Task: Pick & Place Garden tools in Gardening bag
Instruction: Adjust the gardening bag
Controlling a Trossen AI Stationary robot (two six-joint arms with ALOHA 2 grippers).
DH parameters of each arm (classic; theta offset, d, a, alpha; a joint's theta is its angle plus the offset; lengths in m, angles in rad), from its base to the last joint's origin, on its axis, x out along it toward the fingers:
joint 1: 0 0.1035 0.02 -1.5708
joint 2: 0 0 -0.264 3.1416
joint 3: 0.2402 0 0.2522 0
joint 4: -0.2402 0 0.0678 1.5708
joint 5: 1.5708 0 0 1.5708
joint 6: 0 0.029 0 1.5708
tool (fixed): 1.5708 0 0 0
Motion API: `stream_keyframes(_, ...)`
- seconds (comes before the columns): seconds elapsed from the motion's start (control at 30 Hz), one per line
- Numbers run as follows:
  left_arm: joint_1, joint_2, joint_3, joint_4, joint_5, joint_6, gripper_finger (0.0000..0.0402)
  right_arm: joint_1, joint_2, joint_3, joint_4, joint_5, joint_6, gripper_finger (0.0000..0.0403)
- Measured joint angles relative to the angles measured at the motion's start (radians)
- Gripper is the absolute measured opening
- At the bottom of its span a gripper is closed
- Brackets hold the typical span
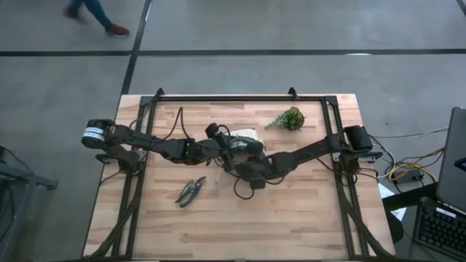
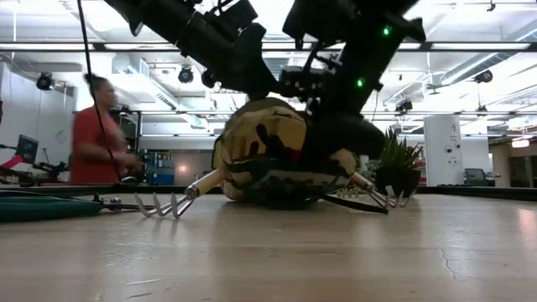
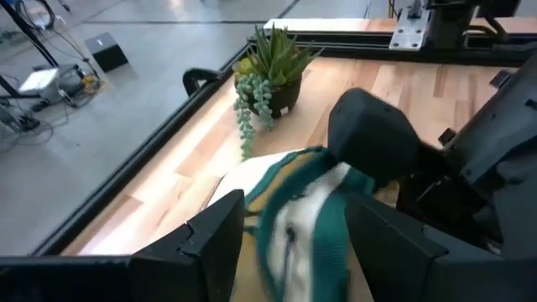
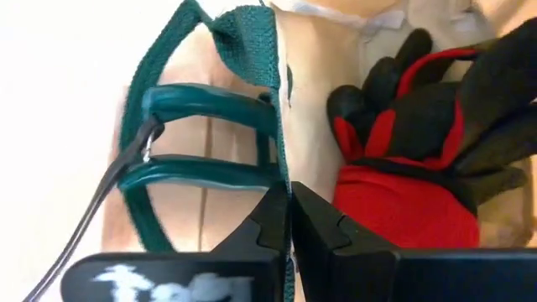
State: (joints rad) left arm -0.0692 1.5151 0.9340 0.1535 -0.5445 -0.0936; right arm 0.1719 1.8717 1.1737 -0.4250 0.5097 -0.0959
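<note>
The tan gardening bag [image 1: 246, 137] with green trim lies on its side [image 2: 277, 151] at mid-table, between both arms. My right gripper [image 4: 289, 214] is shut on its rim. My left gripper [image 3: 294, 231] is open, one finger on each side of the bag's green trim [image 3: 306, 210]; whether they touch it I cannot tell. A red and black glove [image 4: 403, 159] lies in the bag's mouth. A green-handled tool [image 4: 201, 143] lies against the tan fabric. Green-handled pruning shears [image 1: 191, 191] lie on the table in front of the bag. A tined rake [image 2: 168, 202] rests on the table beside the bag. My right gripper pinches the bag's green-trimmed rim [image 4: 281, 164] between its two shut fingers, with the fabric edge running away from the fingertips. The bag rests on its side on the table.
A small green plant [image 1: 290, 118] stands at the far right of the table, close behind the bag [image 2: 393, 164]. A second tined tool [image 2: 382, 198] sticks out on the bag's other side. A black loop [image 1: 247, 191] lies near the shears. A person in red [image 2: 92, 143] stands beyond the table.
</note>
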Motion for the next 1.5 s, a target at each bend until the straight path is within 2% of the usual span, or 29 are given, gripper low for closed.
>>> stream_keyframes(0.3, -0.017, -0.022, 0.0, -0.043, 0.013, -0.036, 0.0211, 0.0, -0.003, 0.141, -0.19, -0.165, 0.021, 0.0008)
stream_keyframes(0.5, -0.038, -0.061, 0.0, -0.074, 0.013, -0.013, 0.0211, 0.0, -0.008, 0.232, -0.304, -0.226, 0.014, 0.0008)
stream_keyframes(0.8, -0.087, -0.129, 0.0, -0.091, 0.013, -0.015, 0.0211, -0.006, -0.013, 0.308, -0.435, -0.235, 0.011, 0.0008)
stream_keyframes(0.93, -0.106, -0.162, 0.0, -0.092, 0.013, -0.014, 0.0211, -0.013, -0.017, 0.329, -0.451, -0.28, -0.002, 0.0008)
stream_keyframes(1.5, -0.145, -0.269, -0.005, -0.177, 0.013, -0.051, 0.0211, -0.086, -0.025, 0.499, -0.591, -0.283, -0.07, 0.0008)
